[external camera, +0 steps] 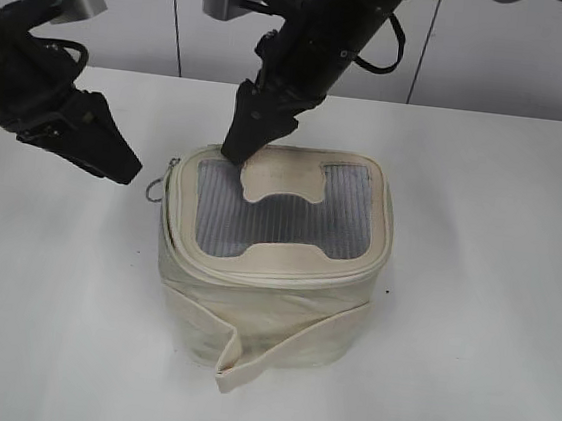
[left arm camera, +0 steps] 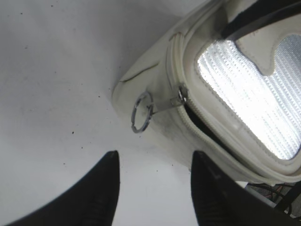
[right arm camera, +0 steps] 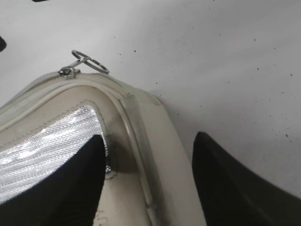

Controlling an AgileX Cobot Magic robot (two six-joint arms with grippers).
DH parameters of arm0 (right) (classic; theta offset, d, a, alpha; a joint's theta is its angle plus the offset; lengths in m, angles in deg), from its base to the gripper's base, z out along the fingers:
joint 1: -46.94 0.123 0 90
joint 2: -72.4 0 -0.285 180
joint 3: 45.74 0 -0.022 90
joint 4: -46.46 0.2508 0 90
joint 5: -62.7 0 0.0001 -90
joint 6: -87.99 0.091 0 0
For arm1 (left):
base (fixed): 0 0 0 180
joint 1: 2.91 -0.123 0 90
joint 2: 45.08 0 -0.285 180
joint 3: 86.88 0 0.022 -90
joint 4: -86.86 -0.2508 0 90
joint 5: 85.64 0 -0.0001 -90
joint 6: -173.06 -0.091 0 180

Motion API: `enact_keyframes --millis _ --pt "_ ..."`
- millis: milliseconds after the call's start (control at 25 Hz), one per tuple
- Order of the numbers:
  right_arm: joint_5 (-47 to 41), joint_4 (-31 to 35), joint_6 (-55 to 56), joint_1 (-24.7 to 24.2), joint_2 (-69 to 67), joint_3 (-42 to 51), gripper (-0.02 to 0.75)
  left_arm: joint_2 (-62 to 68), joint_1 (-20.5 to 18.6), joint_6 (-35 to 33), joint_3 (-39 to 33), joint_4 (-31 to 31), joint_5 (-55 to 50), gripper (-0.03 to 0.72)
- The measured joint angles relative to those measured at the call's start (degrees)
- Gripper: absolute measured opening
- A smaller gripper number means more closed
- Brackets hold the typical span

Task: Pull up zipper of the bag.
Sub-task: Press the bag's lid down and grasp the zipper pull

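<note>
Silver ring pull (left arm camera: 141, 112) juts sideways toward left pincer (left arm camera: 155, 188).

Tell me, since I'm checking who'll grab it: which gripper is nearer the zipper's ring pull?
Left. The left gripper hovers open beside the ring pull, at the bag's left corner. The right gripper is open at the top's rear edge, farther away.

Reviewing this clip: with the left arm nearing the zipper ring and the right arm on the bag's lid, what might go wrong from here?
1. The ring pull is thin and dangles off the slider; the open left end effector, not yet touching it, may close beside it.
2. The right end effector rests only on the lid corner of the soft bag, so a pull on the zipper could drag or tip the bag.
</note>
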Motion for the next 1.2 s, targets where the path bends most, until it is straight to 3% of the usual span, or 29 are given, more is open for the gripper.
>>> enact_keyframes --millis 200,320,400,520,600,1000,1200 --pt "0.00 0.06 -0.18 0.00 -1.21 0.00 0.461 0.00 0.00 0.00 0.00 0.00 0.02 0.382" --pt "-0.07 0.66 -0.18 0.00 -2.09 -0.06 0.419 0.00 0.00 0.00 0.00 0.00 0.02 0.382" --pt "-0.61 1.33 -0.22 0.00 -2.36 -0.06 0.324 0.00 0.00 0.00 0.00 0.00 0.02 0.382" --pt "-1.19 1.67 -0.22 0.00 -2.41 -0.51 0.108 0.00 0.00 0.00 0.02 0.00 0.18 0.382" --pt "-1.19 1.61 -0.16 0.00 -2.53 -0.82 0.049 0.00 0.06 0.00 0.02 0.00 0.68 0.382" --pt "-1.19 0.97 1.68 0.00 -2.34 -1.00 0.047 0.00 1.98 0.00 0.02 -4.83 11.89 0.441" --pt "-1.19 0.97 1.97 0.00 -2.34 -1.00 0.043 0.00 1.98 0.00 0.02 -5.52 8.79 0.445"
